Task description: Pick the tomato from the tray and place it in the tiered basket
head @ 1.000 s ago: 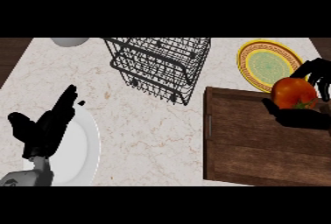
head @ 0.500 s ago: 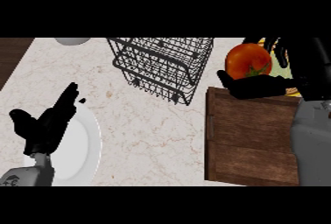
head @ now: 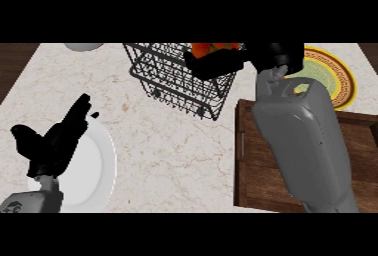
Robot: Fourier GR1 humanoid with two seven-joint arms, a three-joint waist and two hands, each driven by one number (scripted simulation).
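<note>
The red-orange tomato (head: pixel 212 48) shows at the top of the view, over the black wire tiered basket (head: pixel 171 80). My right hand (head: pixel 244 59) is curled round the tomato and hides most of it; its grey forearm stretches up across the wooden tray (head: pixel 258 165). The tray is at the right, with nothing visible on its bare part. My left hand (head: pixel 55 137) rests open at the lower left, fingers pointing up, over a white plate (head: pixel 92 170).
A yellow-and-green patterned plate (head: pixel 336 75) lies at the top right, partly behind my right forearm. A pale round object (head: pixel 83 46) pokes in at the top left edge. Dark wood borders the marble counter at the far left.
My right hand has carried the tomato from the tray leftward and farther away, to above the basket. The left hand has stayed put.
</note>
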